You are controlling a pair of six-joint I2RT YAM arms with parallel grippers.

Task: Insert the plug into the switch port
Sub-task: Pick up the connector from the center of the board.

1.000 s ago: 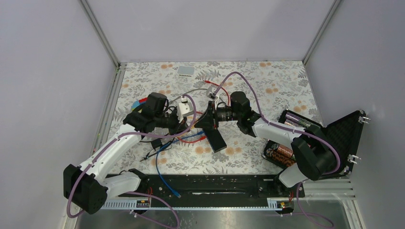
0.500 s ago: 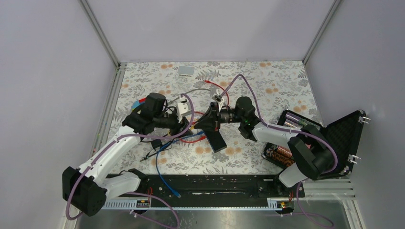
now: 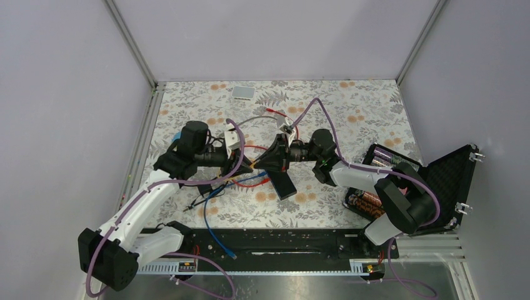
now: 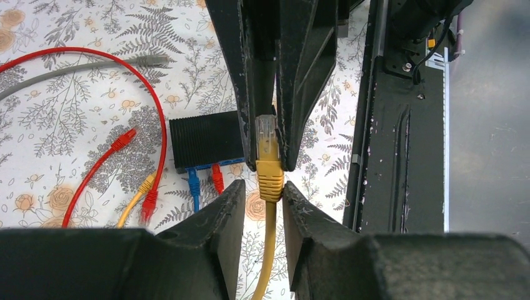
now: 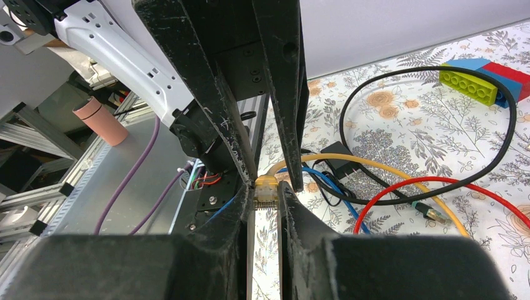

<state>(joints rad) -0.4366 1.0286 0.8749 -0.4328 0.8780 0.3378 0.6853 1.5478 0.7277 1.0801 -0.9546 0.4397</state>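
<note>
A yellow cable ends in a yellow-booted plug (image 4: 267, 156) with a clear tip, held in the air. My right gripper (image 5: 265, 190) is shut on that clear tip. My left gripper (image 4: 262, 187) stands open around the yellow boot, with a small gap on one side. The two grippers meet nose to nose over the table's middle (image 3: 256, 164). The switch (image 4: 206, 140) is a flat black box lying below and right of the plug. Its blue-edged port side (image 4: 232, 165) holds a blue plug (image 4: 193, 182) and a red plug (image 4: 216, 178).
Red (image 4: 94, 53), grey (image 4: 75, 69) and black (image 5: 400, 75) cables loop over the floral table. A small white box (image 3: 244, 93) lies at the back. An open black case with batteries (image 3: 375, 187) sits right. Toy bricks (image 5: 481, 78) lie left. A black rail (image 3: 281, 240) runs along the near edge.
My left gripper has let go of the plug and moved up a little. My right gripper has closed on the plug's tip and shifted slightly right.
</note>
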